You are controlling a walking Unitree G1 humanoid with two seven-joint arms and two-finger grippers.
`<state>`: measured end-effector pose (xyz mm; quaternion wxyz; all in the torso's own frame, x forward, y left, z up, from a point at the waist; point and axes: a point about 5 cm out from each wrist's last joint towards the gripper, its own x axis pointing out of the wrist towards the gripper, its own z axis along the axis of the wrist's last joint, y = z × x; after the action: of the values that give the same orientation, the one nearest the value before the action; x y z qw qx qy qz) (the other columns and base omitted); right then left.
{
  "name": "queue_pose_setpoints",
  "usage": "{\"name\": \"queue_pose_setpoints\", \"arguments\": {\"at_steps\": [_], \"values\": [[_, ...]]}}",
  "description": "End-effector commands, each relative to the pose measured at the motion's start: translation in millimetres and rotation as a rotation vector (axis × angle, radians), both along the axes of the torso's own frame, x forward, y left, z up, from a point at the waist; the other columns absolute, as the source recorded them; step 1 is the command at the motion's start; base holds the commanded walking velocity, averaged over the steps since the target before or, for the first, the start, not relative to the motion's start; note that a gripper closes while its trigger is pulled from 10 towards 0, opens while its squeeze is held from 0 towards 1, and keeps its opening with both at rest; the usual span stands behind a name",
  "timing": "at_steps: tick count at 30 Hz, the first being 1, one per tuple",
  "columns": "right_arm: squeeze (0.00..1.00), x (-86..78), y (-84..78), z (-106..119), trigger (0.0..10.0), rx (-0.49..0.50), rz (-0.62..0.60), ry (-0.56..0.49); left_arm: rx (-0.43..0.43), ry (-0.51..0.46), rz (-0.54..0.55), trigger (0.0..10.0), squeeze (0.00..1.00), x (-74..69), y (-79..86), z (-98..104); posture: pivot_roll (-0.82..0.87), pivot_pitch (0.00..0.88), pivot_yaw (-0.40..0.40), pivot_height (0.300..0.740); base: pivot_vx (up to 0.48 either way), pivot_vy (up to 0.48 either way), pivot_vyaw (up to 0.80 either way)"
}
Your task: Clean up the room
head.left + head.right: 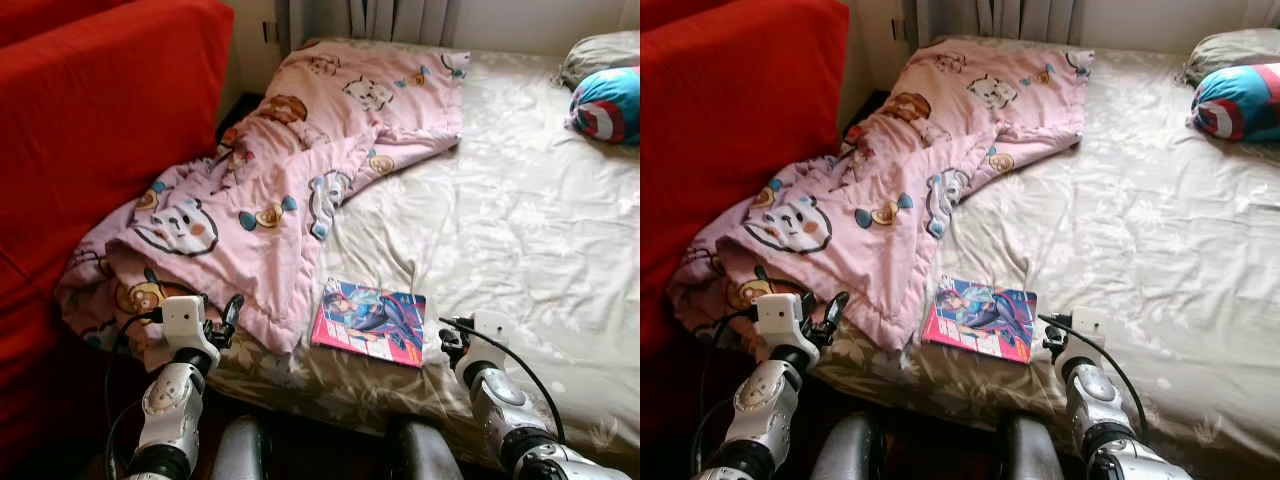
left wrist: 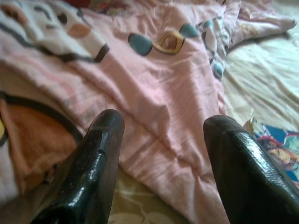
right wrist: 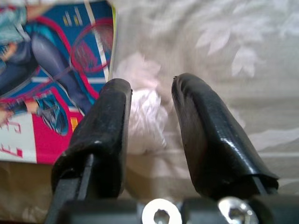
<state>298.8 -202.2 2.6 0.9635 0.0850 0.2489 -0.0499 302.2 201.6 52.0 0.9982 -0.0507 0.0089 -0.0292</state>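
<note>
left eye view: a bed (image 1: 520, 230) with a pale leaf-patterned sheet takes the middle and right of the frame. a pink cartoon-print quilt (image 1: 290, 170) lies crumpled from top centre down to the lower left, against a red sofa (image 1: 90, 130) at the left edge. a magazine (image 1: 370, 320) with a pink and blue cover lies flat at lower centre, just beside the quilt's hem. a round blue and red cushion (image 1: 608, 103) and a grey pillow (image 1: 598, 50) sit at upper right. the left gripper (image 1: 228, 318) is at lower left by the quilt's edge; the right gripper (image 1: 450, 340) is at lower right, near the magazine's right edge.

left wrist view: the left gripper's two black fingers (image 2: 93, 172) stand well apart, open, with the quilt beyond them.

right wrist view: the right gripper's fingers (image 3: 100, 135) are parted with nothing held; a crumpled white tissue (image 3: 147, 119) lies on the sheet between them, beside the magazine.
</note>
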Motion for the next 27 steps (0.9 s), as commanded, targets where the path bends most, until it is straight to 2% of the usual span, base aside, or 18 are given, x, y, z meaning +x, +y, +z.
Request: {"name": "queue_pose_setpoints", "arguments": {"at_steps": [1, 2, 5, 7, 8, 9, 19, 20, 22, 25, 27], "values": [[0.00, -6.8, -0.3, -7, 10.0, 0.035, -0.022, 0.017, -0.013, 0.013, 0.005, 10.0, 0.00, -4.7, 1.7, -4, 0.08, 0.219, -0.005, 0.607, 0.000, 0.000, 0.00], [0.46, -7.1, -0.4, -7, 10.0, 0.039, -0.025, 0.012, -0.011, 0.010, 0.006, 10.0, 0.00, -6.6, 1.8, -4, 0.08, 0.229, -0.002, 0.607, 0.000, 0.000, 0.00], [0.45, -5.4, -0.5, -5, 10.0, 0.054, -0.036, -0.001, -0.010, 0.009, 0.002, 10.0, 0.00, -7.1, 1.1, -3, 0.09, 0.235, -0.001, 0.607, 0.000, 0.000, 0.00], [0.36, -3.5, -0.9, -2, 10.0, 0.074, -0.049, -0.021, -0.003, 0.009, -0.007, 10.0, 0.00, -9.2, 0.4, -3, 0.09, 0.249, 0.004, 0.607, 0.000, 0.000, 0.00], [0.36, -2.7, -0.9, -2, 10.0, 0.078, -0.052, -0.026, -0.003, 0.009, -0.007, 10.0, 0.00, -10.0, 0.5, -3, 0.09, 0.250, 0.005, 0.607, 0.000, 0.000, 0.00], [0.00, -0.9, -0.7, 0, 10.0, 0.087, -0.058, -0.039, 0.000, 0.008, -0.011, 10.0, 0.00, -11.3, 0.9, -2, 0.09, 0.256, 0.008, 0.607, 0.000, 0.000, 0.00], [0.00, 9.2, 8.9, 10, 10.0, 0.142, -0.045, -0.094, 0.029, 0.007, -0.014, 10.0, 0.00, -18.7, 7.7, 1, 0.12, 0.276, 0.024, 0.607, 0.000, 0.000, 0.00], [1.00, 10.7, 11.7, 11, 10.0, 0.176, -0.037, -0.111, 0.034, 0.009, -0.015, 10.0, 0.00, -20.0, 8.5, 2, 0.12, 0.279, 0.029, 0.607, 0.000, 0.000, 0.00], [1.00, 13.5, 14.7, 15, 10.0, 0.199, -0.031, -0.135, 0.038, 0.010, -0.015, 10.0, 0.00, -21.2, 9.5, 3, 0.13, 0.281, 0.031, 0.607, 0.000, 0.000, 0.00], [1.00, 14.5, 13.8, 16, 10.0, 0.184, -0.045, -0.134, 0.039, 0.013, -0.015, 10.0, 0.00, -22.2, 10.4, 4, 0.12, 0.281, 0.032, 0.607, 0.000, 0.000, 0.00], [0.00, 15.0, 12.9, 16, 10.0, 0.174, -0.056, -0.132, 0.043, 0.019, -0.015, 10.0, 0.00, -23.1, 11.2, 4, 0.12, 0.283, 0.035, 0.607, 0.000, 0.000, 0.00]]}}
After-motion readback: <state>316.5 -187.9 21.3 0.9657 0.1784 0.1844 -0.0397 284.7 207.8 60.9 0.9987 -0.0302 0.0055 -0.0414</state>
